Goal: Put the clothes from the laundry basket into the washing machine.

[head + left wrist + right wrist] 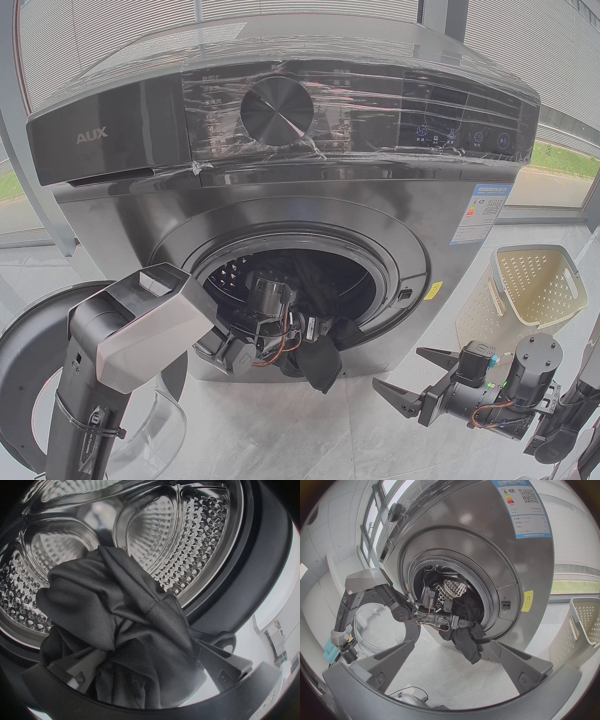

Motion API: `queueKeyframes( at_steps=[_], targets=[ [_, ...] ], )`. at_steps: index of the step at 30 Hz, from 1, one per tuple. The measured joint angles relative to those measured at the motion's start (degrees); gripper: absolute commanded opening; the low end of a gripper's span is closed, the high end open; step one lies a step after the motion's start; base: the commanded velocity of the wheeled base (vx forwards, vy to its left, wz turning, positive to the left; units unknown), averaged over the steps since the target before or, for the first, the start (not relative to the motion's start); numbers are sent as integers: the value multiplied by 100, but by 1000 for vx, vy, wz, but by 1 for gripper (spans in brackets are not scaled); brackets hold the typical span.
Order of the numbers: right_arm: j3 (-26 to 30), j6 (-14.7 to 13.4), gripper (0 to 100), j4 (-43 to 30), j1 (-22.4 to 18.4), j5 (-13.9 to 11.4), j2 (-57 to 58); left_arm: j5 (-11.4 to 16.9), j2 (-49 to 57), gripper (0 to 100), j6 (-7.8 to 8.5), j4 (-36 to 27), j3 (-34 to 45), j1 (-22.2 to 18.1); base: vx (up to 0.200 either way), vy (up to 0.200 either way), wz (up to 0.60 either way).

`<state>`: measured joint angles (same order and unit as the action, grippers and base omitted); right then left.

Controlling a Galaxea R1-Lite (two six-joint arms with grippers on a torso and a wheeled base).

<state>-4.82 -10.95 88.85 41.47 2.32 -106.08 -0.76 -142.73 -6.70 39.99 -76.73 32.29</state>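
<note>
nearest the lens, the left arm's angular grey elbow housing (pixel 150 325) leads forward to the left gripper (pixel 150 655). it sits at the mouth of the drum with its two black fingers (pixel 225 670) spread apart, clamping nothing. a black mesh-knit garment (pixel 118 605) lies bunched over and between those fingers. most of the garment rests inside the perforated stainless-steel drum (pixel 193 542), while one fold hangs out over the lower rim of the opening toward the floor. around the drum stands the dark grey front-loading washing machine (pixel 350 206), its round glass door (pixel 19 375) swung open to the left. on the near right, well apart from the machine, the right gripper (pixel 397 367) hangs low with its fingers open and holding nothing. beyond it, on the floor to the right of the machine, the cream perforated plastic laundry basket (pixel 544 281) is tilted with its opening toward the camera. no clothing shows in the visible part of the basket.

progress, as judged: the transfer looks nearly done, with this garment apparently the last item. what remains is to push the hanging fold over the rim and withdraw the left arm.
</note>
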Motion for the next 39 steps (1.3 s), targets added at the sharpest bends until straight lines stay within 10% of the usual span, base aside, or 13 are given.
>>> queueKeyframes(
  at_steps=[2,3,26,27,39],
  targets=[
    [-2,0,100,0,17,-2,-4,-24,-74,100,15,9,-52,-16,0,0,0],
    [-2,0,100,0,22,0,-4,-37,-105,0,20,13,-80,-21,0,0,0],
    [-22,74,100,5,111,-2,-1,-885,-441,0,-126,580,-1602,-349,0,0,0],
    [-20,80,100,2,111,0,-1,-895,-452,100,-155,589,-1641,-372,0,0,0],
    [-2,79,100,0,111,-2,-4,-830,-374,100,-315,641,-1401,-317,0,0,0]
  ],
)
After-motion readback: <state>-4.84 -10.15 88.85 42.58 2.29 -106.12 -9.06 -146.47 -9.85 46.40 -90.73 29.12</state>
